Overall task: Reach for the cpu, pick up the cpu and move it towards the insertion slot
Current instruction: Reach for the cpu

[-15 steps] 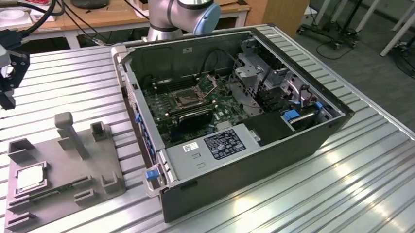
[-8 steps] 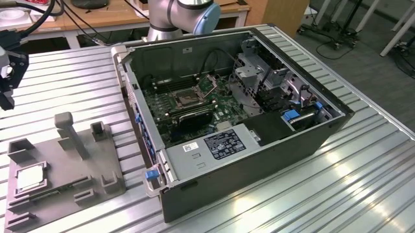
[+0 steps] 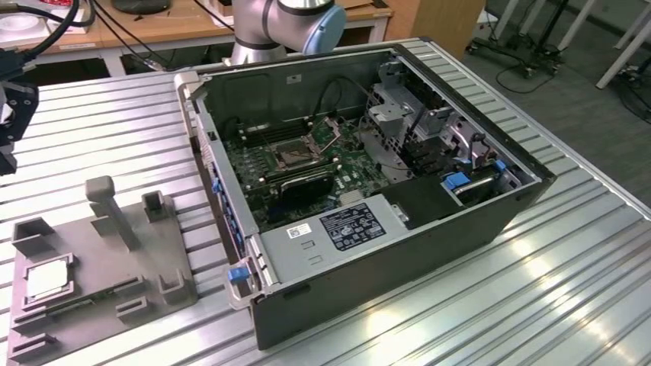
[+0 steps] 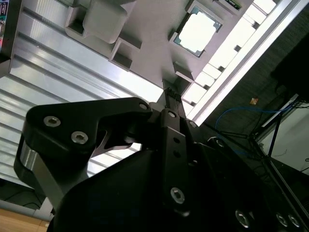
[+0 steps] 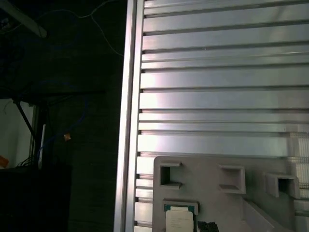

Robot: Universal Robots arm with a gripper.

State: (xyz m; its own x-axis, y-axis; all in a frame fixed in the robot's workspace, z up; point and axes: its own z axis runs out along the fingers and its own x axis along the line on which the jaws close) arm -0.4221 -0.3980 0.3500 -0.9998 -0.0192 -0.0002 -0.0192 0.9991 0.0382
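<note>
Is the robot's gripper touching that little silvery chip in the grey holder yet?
Apart. In the second wrist view the gripper ends short of the chip, with bare grey holder showing between them.

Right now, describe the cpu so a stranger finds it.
On the ribbed aluminium table, to the exterior view's left of the open black computer case, lies a grey plastic fixture plate. In its square recess sits the thin silvery-beige square cpu, the one pale flat piece among dull grey upright blocks.
</note>
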